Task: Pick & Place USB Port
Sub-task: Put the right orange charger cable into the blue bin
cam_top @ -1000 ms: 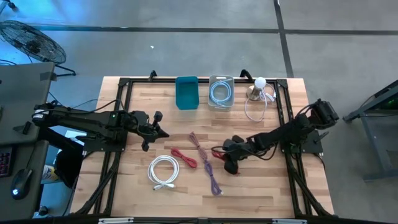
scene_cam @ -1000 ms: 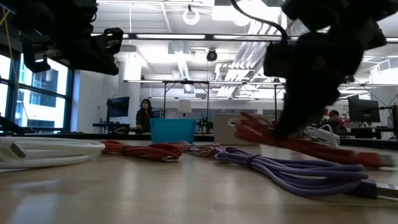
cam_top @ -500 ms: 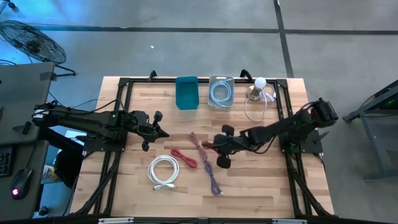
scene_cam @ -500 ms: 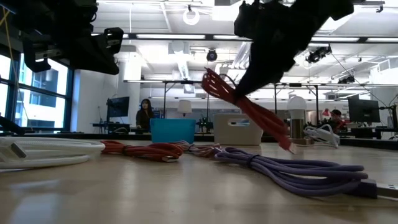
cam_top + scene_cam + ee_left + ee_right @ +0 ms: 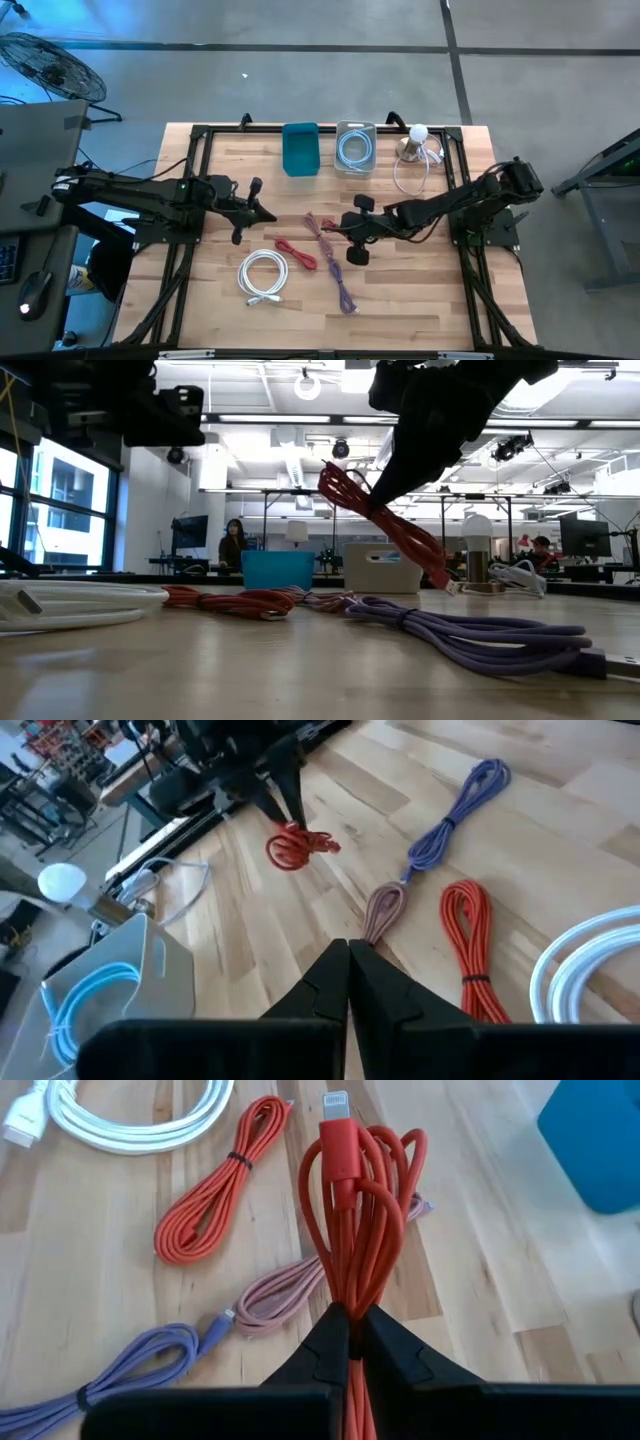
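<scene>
My right tool (image 5: 345, 229) is clamping a bundled red cable (image 5: 358, 1230) and holding it up off the desk (image 5: 420, 290), near the desk's middle. My right arm is reaching in low and long from the right side, nearly level across the wood. In the low view the red cable (image 5: 385, 530) is hanging slantwise from the fingers, its plug end lowest, clear of the surface. Under and beside it are lying a purple cable (image 5: 343, 285), a pink cable (image 5: 320, 233) and an orange cable (image 5: 296, 253), with a coiled white cable (image 5: 262, 274) nearer the front edge.

My left tool (image 5: 262, 211) is staying closed on nothing, its fingers (image 5: 345, 982) pressed together, hovering above the desk left of centre while my left arm is stretching in from the left side.

At the far edge are sitting a teal bin (image 5: 300, 148) and a clear bin (image 5: 355, 147) holding a coiled light-blue cable (image 5: 354, 150).
</scene>
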You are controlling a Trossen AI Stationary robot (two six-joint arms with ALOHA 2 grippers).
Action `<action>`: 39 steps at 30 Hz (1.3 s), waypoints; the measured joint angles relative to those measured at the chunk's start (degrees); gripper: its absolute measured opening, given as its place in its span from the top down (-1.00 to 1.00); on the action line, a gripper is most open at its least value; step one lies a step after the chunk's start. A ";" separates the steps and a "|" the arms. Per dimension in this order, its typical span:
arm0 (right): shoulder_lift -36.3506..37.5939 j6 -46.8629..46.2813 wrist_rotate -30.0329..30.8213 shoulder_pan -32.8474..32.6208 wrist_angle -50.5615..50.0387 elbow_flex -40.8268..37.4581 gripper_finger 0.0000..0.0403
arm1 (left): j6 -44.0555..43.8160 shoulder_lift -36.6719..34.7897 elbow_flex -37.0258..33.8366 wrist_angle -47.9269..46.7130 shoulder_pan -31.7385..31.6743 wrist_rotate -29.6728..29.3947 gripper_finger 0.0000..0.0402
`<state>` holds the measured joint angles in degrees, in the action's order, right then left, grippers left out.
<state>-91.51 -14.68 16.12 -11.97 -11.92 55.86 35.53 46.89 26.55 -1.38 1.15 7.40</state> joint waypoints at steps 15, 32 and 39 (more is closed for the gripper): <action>5.80 3.14 3.02 -1.33 0.21 0.00 0.98 | -1.39 13.39 0.00 13.22 0.00 -0.44 0.32; 5.86 11.39 2.76 -1.33 7.46 0.00 0.98 | -4.36 17.18 0.02 28.13 -0.01 2.55 0.14; 5.84 15.11 1.72 -1.33 12.02 0.00 0.98 | -4.27 17.16 0.02 30.78 -0.02 -0.44 0.14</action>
<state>-85.67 0.43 17.83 -13.30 0.10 55.86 31.27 64.05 26.57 29.40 1.13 6.96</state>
